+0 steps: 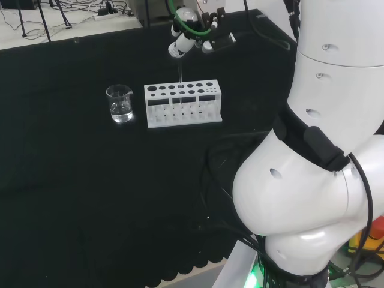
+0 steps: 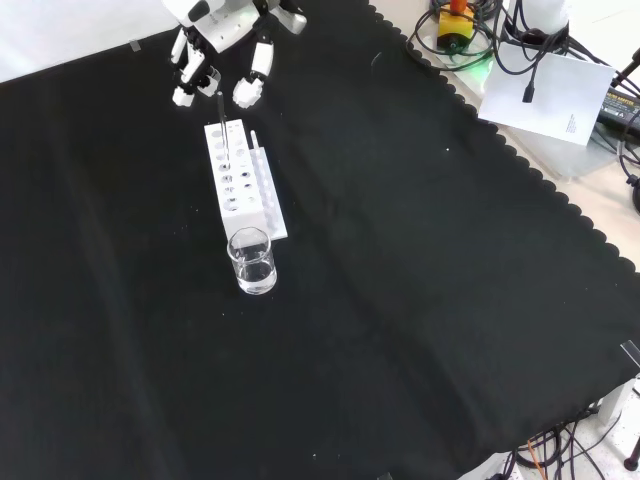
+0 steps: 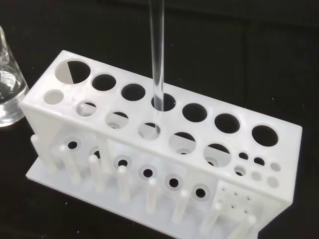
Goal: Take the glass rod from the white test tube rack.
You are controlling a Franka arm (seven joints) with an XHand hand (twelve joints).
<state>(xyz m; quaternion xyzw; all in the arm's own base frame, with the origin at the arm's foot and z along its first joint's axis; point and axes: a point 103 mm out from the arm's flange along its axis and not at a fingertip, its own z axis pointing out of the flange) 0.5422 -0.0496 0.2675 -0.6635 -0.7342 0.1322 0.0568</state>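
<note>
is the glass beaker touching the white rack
Apart. In the head view a strip of black cloth shows between the beaker and the rack's left end.

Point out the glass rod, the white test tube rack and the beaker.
glass rod [image 3: 157, 59], wrist view, on its clear shaft above the rack's holes.
white test tube rack [image 1: 182, 90], head view, on its top plate.
beaker [image 2: 252, 262], front view, on its glass wall.

Clear glass rod stands upright, lower end at a top-row hole of the white test tube rack, which sits upright on the desk.
</note>
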